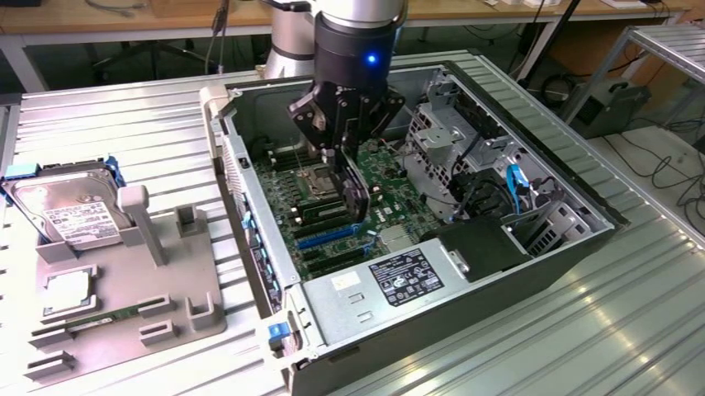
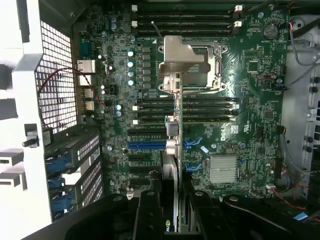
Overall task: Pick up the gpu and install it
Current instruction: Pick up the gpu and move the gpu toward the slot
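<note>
- One card concerns you: the gpu [image 1: 352, 190] stands on edge inside the open computer case [image 1: 573, 206], over the motherboard [image 1: 385, 177]. You cannot tell whether its lower edge touches the board.
- Your hand [image 1: 343, 142] is partly closed, its fingers clamped on both faces of the card's upper end.
- From the wrist, the gpu [image 2: 176, 150] shows edge-on between the hand [image 2: 176, 215] and the CPU socket [image 2: 192, 62]. It crosses the memory slots [image 2: 210, 105], with a blue slot [image 2: 147, 145] just beside it.
- Crowding it on the exterior view's right is the drive cage [image 1: 441, 140]. The power supply [image 1: 385, 285] sits near its lower end.
- The rear wall [image 1: 237, 190] closes the exterior view's left, and the top is open.
- Well apart on the counter [image 1: 606, 313], a gray fixture [image 1: 132, 272] carries a hard drive [image 1: 61, 206] and a memory stick [image 1: 105, 318].
</note>
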Tool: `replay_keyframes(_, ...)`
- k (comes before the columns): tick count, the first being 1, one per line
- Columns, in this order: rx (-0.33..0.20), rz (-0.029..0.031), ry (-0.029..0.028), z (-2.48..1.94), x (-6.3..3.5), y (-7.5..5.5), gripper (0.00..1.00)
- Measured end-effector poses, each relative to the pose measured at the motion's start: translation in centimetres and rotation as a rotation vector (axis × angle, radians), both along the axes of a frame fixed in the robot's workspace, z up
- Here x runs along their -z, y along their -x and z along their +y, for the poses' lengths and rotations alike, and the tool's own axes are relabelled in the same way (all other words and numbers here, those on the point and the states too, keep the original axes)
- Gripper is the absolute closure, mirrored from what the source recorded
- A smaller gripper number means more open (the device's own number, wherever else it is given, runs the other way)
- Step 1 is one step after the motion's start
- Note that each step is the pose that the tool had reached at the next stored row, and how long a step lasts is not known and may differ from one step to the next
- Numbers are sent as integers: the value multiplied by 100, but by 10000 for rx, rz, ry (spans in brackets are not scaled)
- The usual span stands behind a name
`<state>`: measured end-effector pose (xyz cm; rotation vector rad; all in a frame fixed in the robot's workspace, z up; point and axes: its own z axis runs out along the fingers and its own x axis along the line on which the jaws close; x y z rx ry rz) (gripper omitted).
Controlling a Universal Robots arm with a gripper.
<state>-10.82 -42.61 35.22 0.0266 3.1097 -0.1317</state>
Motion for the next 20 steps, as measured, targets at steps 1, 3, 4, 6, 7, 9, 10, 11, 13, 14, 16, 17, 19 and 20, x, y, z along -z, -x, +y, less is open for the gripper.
replay_keyframes(1, -3, -1, 2, 1, 2, -5, 74)
replay_keyframes(3, -7, 0, 4, 4, 6, -13, 74)
replay_keyframes(4, -7, -1, 3, 5, 9, -16, 74)
replay_keyframes(6, -14, 0, 6, 9, 13, -32, 74)
replay_keyframes(7, -19, 0, 5, 12, 17, -48, 74)
replay_keyframes(9, -26, 0, 5, 16, 21, -73, 74)
replay_keyframes(10, -30, 0, 5, 18, 24, -85, 74)
replay_keyframes(11, -33, 0, 5, 19, 25, -94, 74)
replay_keyframes(13, -38, 0, 5, 22, 29, -113, 74)
replay_keyframes(14, -41, -1, 6, 23, 30, -121, 74)
replay_keyframes(16, -50, 0, 7, 27, 35, -148, 74)
replay_keyframes(17, -57, 0, 8, 29, 37, -164, 74)
replay_keyframes(19, -61, -1, 7, 30, 40, -179, 74)
replay_keyframes(20, -65, -1, 7, 31, 42, -187, 74)
